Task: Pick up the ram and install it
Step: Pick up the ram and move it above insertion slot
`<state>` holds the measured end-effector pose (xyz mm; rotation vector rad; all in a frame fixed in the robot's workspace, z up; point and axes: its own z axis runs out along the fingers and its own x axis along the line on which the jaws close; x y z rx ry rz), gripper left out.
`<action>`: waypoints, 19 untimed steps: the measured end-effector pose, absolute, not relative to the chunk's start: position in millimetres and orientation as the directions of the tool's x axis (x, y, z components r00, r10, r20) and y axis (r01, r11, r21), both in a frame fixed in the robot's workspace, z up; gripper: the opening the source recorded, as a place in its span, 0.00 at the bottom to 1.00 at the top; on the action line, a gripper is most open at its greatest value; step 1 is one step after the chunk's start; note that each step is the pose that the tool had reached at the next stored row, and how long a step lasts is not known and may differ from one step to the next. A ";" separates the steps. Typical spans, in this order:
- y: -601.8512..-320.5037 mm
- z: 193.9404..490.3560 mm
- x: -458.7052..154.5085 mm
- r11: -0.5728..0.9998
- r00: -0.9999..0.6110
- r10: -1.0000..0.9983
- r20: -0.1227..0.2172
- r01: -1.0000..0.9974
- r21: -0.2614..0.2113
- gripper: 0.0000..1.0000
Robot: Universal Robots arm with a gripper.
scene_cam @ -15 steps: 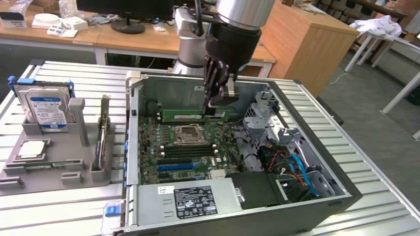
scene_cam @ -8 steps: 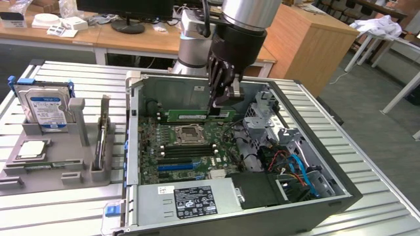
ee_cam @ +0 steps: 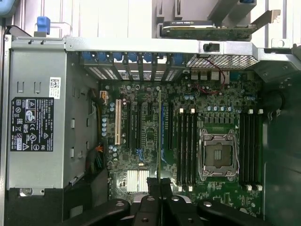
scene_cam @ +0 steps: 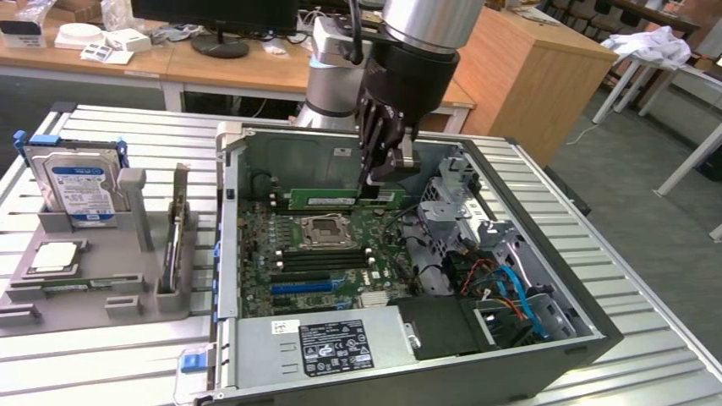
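Note:
My gripper (scene_cam: 381, 179) hangs inside the open computer case (scene_cam: 232, 220), above the motherboard (scene_cam: 338, 254), and is shut on the ram (scene_cam: 338, 198). This long green stick is held level by its end, on the exterior view's right, just above the processor socket (scene_cam: 323, 227). In the wrist view the ram (ee_cam: 160, 136) shows edge-on as a thin line running out from between the black fingertips (ee_cam: 149, 186). It sits over the board beside one bank of black memory slots (ee_cam: 186, 146). A second bank (ee_cam: 251, 148) lies on the far side of the socket (ee_cam: 218, 155).
A grey holder (scene_cam: 79, 279) on the exterior view's left carries the blue-labelled hard drive (scene_cam: 81, 182), a square silver processor chip (scene_cam: 54, 256) and a board standing on edge (scene_cam: 175, 233). The power supply (scene_cam: 335, 345) and drive cage with cables (scene_cam: 508, 288) crowd the case.

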<state>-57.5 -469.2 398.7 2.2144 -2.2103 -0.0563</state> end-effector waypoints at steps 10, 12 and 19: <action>-460.4 398.3 -57.5 -0.002 0.001 -1.000 -0.017 -0.999 0.034 0.12; -457.3 398.2 -57.5 -0.002 0.001 -1.000 -0.017 -0.999 0.034 0.12; -446.1 397.7 -57.5 -0.001 0.000 -1.000 -0.017 -0.999 0.034 0.12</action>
